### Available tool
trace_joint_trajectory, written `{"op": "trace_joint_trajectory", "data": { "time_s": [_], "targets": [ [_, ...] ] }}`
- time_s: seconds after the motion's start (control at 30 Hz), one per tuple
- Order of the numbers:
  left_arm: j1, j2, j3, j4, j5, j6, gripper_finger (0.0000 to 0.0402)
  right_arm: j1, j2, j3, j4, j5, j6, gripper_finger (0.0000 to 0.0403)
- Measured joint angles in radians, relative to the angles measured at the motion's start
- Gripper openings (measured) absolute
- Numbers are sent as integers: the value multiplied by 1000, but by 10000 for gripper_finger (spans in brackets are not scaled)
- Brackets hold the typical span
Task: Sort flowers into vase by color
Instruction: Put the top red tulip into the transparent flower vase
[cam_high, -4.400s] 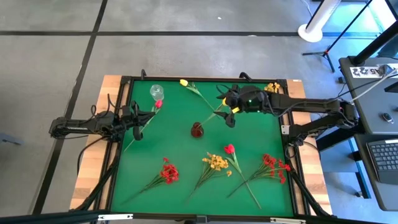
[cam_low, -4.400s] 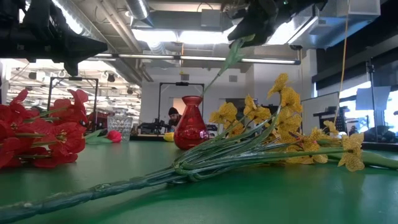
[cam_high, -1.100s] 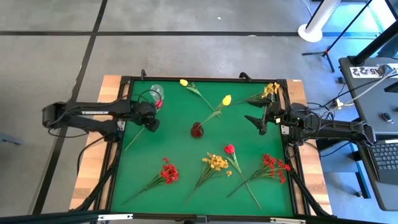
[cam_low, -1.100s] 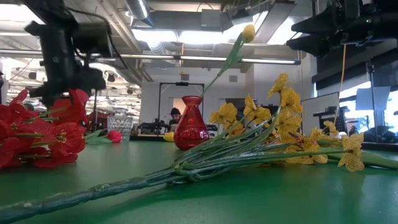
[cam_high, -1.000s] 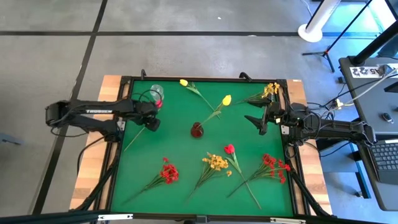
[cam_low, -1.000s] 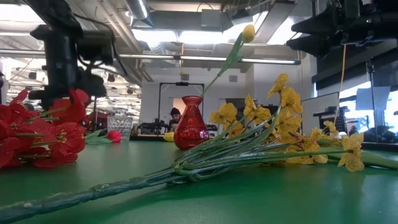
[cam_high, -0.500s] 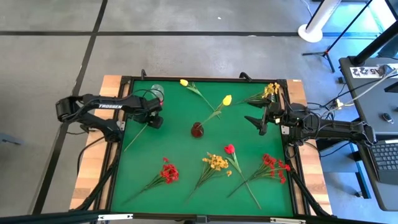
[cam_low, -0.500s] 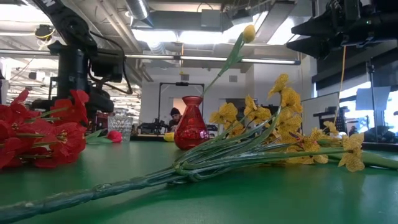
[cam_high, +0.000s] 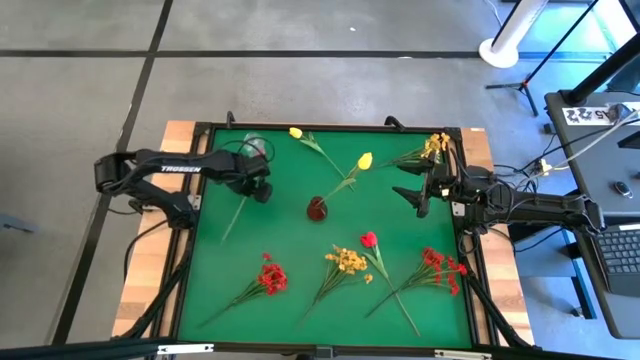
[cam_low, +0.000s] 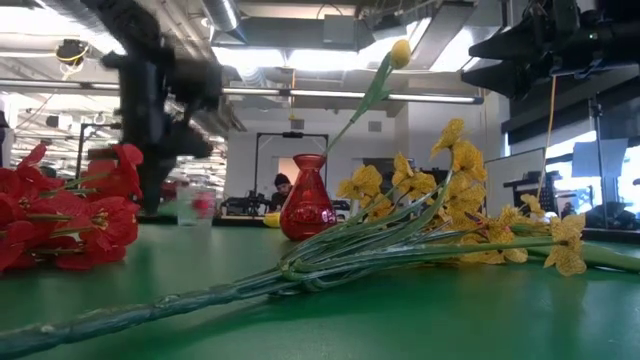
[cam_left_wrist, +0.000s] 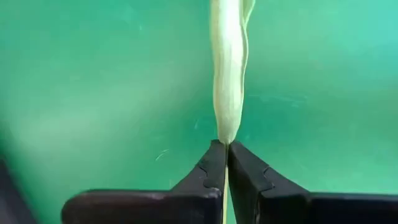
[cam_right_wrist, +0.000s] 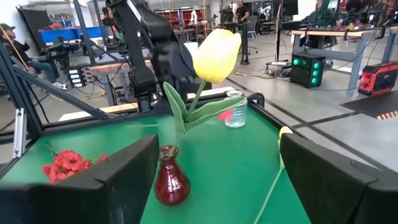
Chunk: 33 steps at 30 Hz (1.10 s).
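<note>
My left gripper (cam_left_wrist: 224, 144) has its jaws clamped on a thin green flower stem (cam_left_wrist: 229, 74) over the bench (cam_high: 290, 215), just beside the clear glass (cam_right_wrist: 236, 112). My right gripper (cam_high: 412, 193) waits at the bench's right edge, jaws wide apart, facing the red vase (cam_high: 317, 208) holding 1 yellow tulip (cam_high: 365, 161).

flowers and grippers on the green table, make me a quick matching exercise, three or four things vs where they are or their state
Things:
1. left gripper
2. right gripper
3. yellow tulip
4. red vase

States:
A. stem stands in the red vase
B. shut on a green stem
C. open, waiting at the table's right edge
D. upright near the table's middle

Pairs: 1-B, 2-C, 3-A, 4-D
</note>
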Motion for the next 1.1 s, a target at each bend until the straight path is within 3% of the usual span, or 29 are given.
{"op": "trace_joint_trajectory", "data": {
  "time_s": [0.2, 0.33, 0.47, 0.6, 0.8, 1.0, 1.1],
  "targets": [
    [-102, -82, 265, -196, -219, 5, 2, 0, 0, 0, 1, -26, 25, 332],
    [-170, -173, 385, -189, -362, 28, 1, 0, 0, 0, 0, -27, 32, 332],
    [-228, -266, 393, -9, -615, 149, 0, 0, 0, 0, -1, -38, 39, 332],
    [-224, -311, 338, 237, -750, 353, 0, 0, 0, 0, 1, -46, 40, 332],
    [-111, -335, 142, 713, -737, 649, 0, 0, 0, 0, 1, -52, 34, 332],
    [86, -347, -63, 1142, -537, 797, 0, 0, 0, 0, -15, -68, 34, 332],
    [176, -348, -107, 1216, -451, 819, 0, 0, 0, 1, -40, -80, 33, 332]
  ]
}}
